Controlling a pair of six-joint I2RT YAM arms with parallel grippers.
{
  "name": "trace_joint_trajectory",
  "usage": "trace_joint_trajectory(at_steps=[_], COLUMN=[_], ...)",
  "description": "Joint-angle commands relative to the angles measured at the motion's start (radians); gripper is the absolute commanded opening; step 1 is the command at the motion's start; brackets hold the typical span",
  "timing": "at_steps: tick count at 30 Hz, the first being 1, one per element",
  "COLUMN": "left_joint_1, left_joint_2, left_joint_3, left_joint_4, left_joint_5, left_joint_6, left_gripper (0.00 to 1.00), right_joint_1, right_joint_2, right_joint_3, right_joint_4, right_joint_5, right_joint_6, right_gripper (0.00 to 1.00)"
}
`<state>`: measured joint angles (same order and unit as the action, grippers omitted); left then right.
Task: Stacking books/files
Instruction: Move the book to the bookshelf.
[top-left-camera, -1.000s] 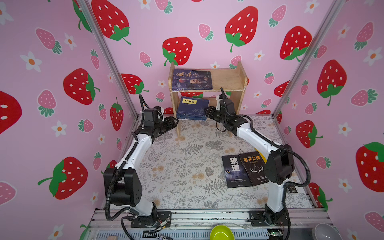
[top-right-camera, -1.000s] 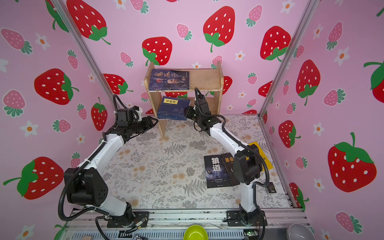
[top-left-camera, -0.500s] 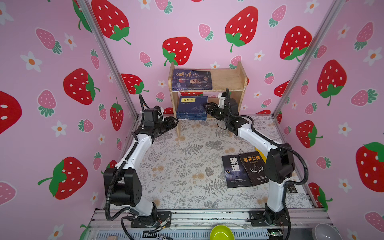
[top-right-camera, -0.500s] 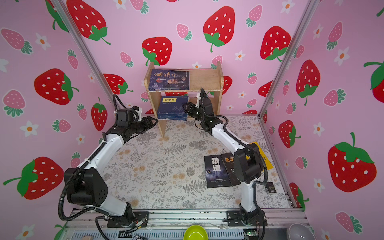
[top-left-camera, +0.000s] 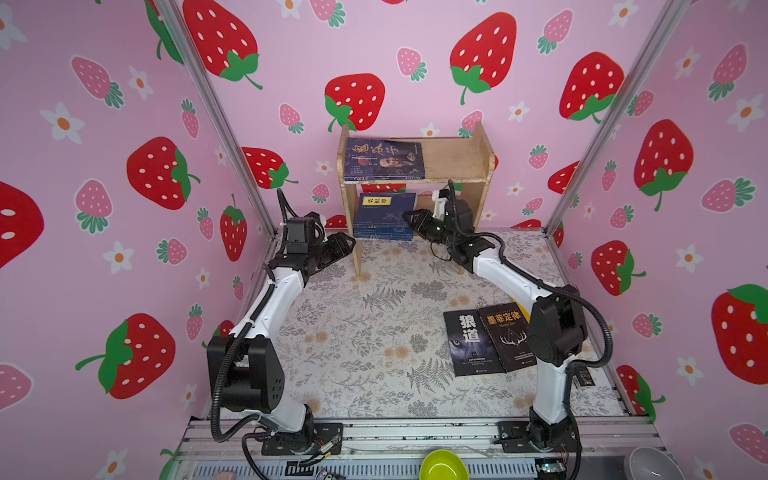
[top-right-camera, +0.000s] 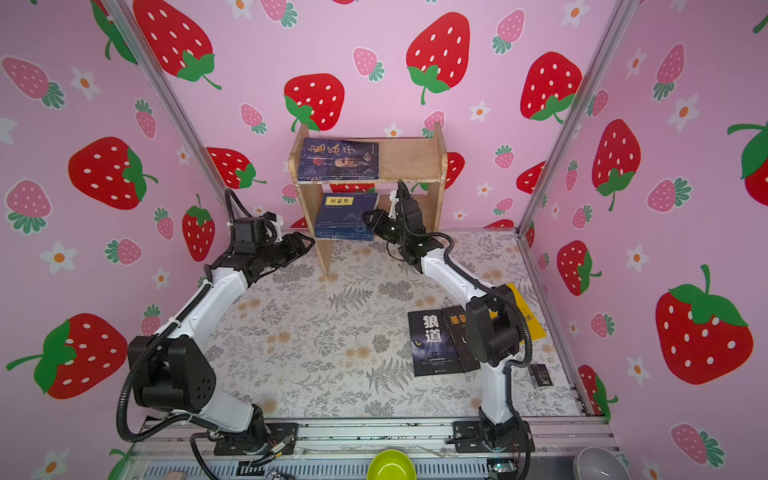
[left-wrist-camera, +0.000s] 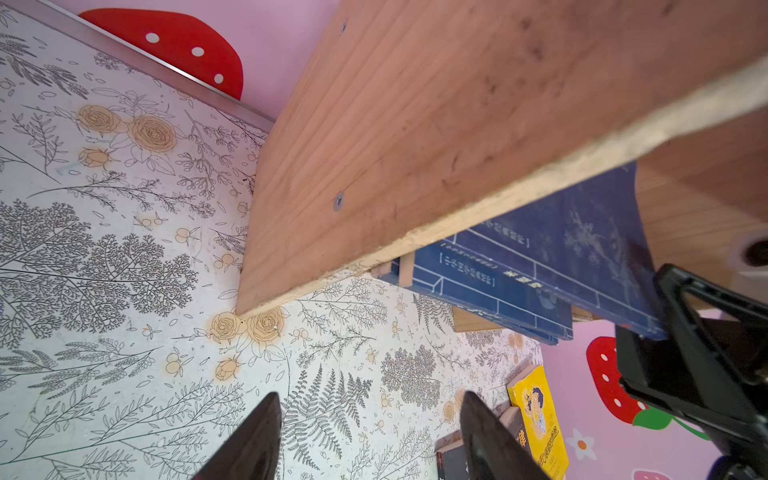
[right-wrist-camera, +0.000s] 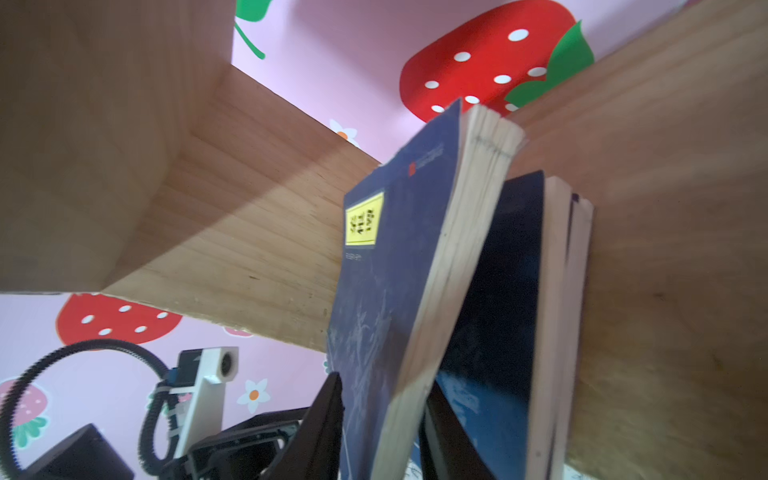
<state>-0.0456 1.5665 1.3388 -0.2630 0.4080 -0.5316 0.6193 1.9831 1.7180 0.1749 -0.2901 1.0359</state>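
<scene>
Both top views are evenly and brightly lit, with only soft shadows cast under the wooden shelf (top-left-camera: 453, 160). Wide-angle stretching is seen toward their edges. In the right wrist view the navy book (right-wrist-camera: 390, 291) is blurred, and a slanted band of light is thrown across the shelf board.

Wooden shelf (left-wrist-camera: 436, 124) hides navy books (left-wrist-camera: 519, 270) partly (yellow book (left-wrist-camera: 538, 419), probably flat, beyond).

Left gripper (left-wrist-camera: 370, 436) spread wide; right gripper (right-wrist-camera: 380, 428) clamped.
</scene>
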Motion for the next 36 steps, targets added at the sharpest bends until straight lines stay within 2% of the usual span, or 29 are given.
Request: trace_joint_trajectory(at_steps=[1, 4, 12, 17, 25, 30, 36], left_joint_1=[0.006, 0.006, 0.007, 0.010, 0.011, 0.012, 0.012], left_joint_2=[0.019, 0.030, 0.036, 0.035, 0.035, 0.042, 0.042], left_joint_3=[0.000, 0.007, 0.005, 0.007, 0.003, 0.009, 0.013], left_joint_4=[-0.007, -0.004, -0.006, -0.006, -0.006, -0.006, -0.010], left_joint_5=[0.003, 0.010, 0.013, 0.014, 0.019, 0.026, 0.026], left_joint_6=[-0.014, -0.022, -0.023, -0.024, -0.028, -0.033, -0.031], left_gripper=[0.69, 0.68, 0.67, 0.67, 0.67, 0.67, 0.67], right_joint_1=[0.007, 0.006, -0.013, -0.042, -0.085, -0.096, -0.093], right_joint_2=[-0.013, -0.010, -0.036, -0.052, -0.095, -0.064, -0.035], right_joint_3=[-0.033, -0.032, -0.049, -0.062, -0.124, -0.073, -0.040], right_joint_4=[-0.026, -0.027, -0.032, -0.033, 0.028, 0.001, -0.009], right_joint_5=[0.017, 0.015, 0.025, -0.014, -0.102, -0.194, -0.221], right_joint_6=[-0.005, -0.004, -0.016, -0.047, -0.059, -0.091, -0.092], right_gripper=[0.29, 0.22, 0.12, 0.01, 0.00, 0.00, 0.01])
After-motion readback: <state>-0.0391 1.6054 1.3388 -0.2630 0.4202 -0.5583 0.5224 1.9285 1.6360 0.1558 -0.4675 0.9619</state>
